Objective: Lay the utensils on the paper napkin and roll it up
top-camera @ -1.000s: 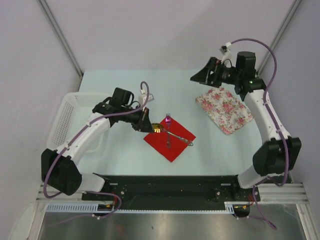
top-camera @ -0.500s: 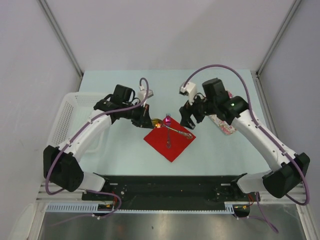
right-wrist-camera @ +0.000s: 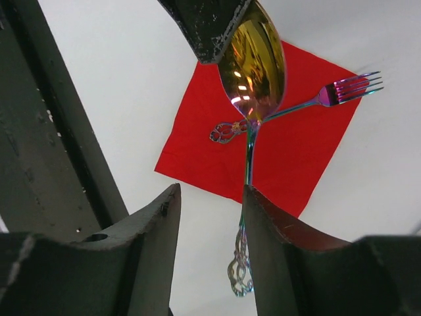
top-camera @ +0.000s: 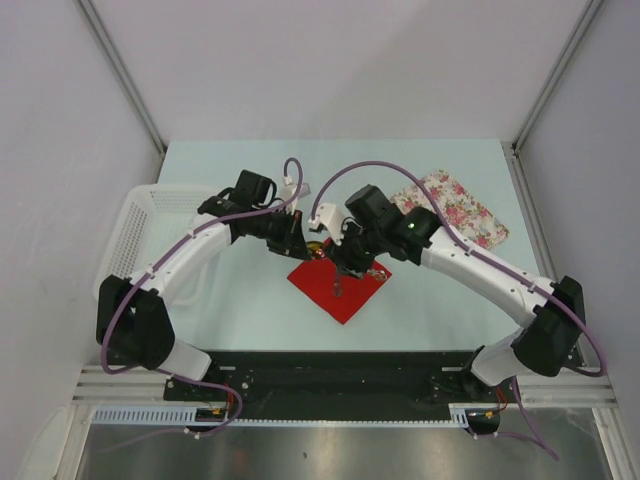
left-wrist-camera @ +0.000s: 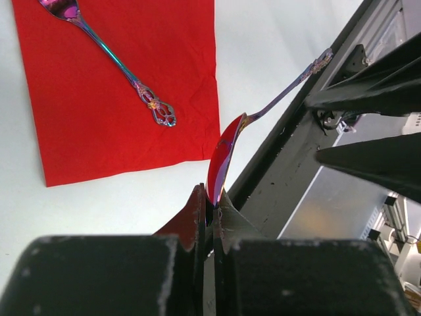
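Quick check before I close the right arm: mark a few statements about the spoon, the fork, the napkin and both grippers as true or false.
1. The left gripper is shut on the bowl of the spoon. True.
2. The fork is lifted clear of the paper napkin. False: it lies on the napkin, with no gripper on it.
3. The right gripper is open, and the spoon's handle shows between its fingers. True.
4. The floral cloth is spread under the fork. False: it lies apart, farther right than the napkin.
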`<state>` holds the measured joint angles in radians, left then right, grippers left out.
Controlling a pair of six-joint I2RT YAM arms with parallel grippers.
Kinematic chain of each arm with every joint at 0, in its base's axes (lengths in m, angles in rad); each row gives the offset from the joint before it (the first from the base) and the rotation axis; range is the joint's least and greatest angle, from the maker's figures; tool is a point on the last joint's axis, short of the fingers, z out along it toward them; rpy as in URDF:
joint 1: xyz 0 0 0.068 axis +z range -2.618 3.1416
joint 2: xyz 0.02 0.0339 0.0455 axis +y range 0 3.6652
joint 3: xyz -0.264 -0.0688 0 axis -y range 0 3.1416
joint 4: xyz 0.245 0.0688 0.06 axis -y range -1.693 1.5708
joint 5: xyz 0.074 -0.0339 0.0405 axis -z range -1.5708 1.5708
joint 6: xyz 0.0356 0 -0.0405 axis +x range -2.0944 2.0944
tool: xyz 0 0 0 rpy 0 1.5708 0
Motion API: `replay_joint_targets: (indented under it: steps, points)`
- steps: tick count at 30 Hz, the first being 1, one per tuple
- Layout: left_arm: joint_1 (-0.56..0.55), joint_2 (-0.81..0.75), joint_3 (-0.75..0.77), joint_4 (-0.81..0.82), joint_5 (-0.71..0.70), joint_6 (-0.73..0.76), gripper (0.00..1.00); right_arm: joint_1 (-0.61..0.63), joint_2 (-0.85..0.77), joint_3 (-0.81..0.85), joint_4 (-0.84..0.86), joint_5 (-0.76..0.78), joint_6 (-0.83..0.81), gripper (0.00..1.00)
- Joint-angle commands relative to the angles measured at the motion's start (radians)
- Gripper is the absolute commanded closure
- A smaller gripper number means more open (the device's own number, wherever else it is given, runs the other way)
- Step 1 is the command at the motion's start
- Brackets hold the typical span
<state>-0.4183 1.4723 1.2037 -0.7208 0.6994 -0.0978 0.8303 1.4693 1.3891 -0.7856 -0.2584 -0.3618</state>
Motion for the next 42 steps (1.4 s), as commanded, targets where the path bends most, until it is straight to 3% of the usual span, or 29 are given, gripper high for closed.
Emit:
replay_joint_targets:
  steps: [1, 15, 23, 27, 31, 32, 33, 38, 39, 42]
  points:
    - [0.004, -0.003, 0.011, 0.014, 0.06, -0.031, 1.0, 0.046, 0.025, 0.034, 0.054, 0.116, -0.031, 0.54]
    - [0.004, -0.009, 0.005, 0.014, 0.084, -0.025, 1.0, 0.079, 0.068, 0.022, 0.1, 0.199, -0.072, 0.6]
    - [0.004, -0.003, 0.011, 0.018, 0.098, -0.026, 1.0, 0.082, 0.071, 0.007, 0.091, 0.2, -0.103, 0.71]
    - [0.004, -0.007, 0.005, 0.024, 0.109, -0.028, 1.0, 0.082, 0.069, -0.004, 0.089, 0.203, -0.111, 0.81]
    - [0.004, -0.01, 0.0, 0.031, 0.12, -0.033, 1.0, 0.084, 0.068, -0.01, 0.088, 0.197, -0.115, 0.8]
    - [0.004, -0.013, 0.002, 0.034, 0.12, -0.033, 1.0, 0.084, 0.068, -0.012, 0.085, 0.196, -0.117, 0.81]
    - [0.004, -0.012, 0.002, 0.034, 0.123, -0.033, 1.0, 0.084, 0.068, -0.013, 0.088, 0.196, -0.117, 0.98]
    - [0.004, -0.038, -0.018, 0.062, 0.121, -0.043, 1.0, 0.086, 0.065, -0.016, 0.088, 0.2, -0.114, 1.0]
    - [0.007, -0.047, -0.024, 0.075, 0.118, -0.049, 0.99, 0.086, 0.06, -0.019, 0.092, 0.199, -0.112, 1.0]
    - [0.019, -0.093, -0.049, 0.118, 0.1, -0.072, 0.86, 0.073, 0.052, -0.021, 0.105, 0.186, -0.054, 1.0]
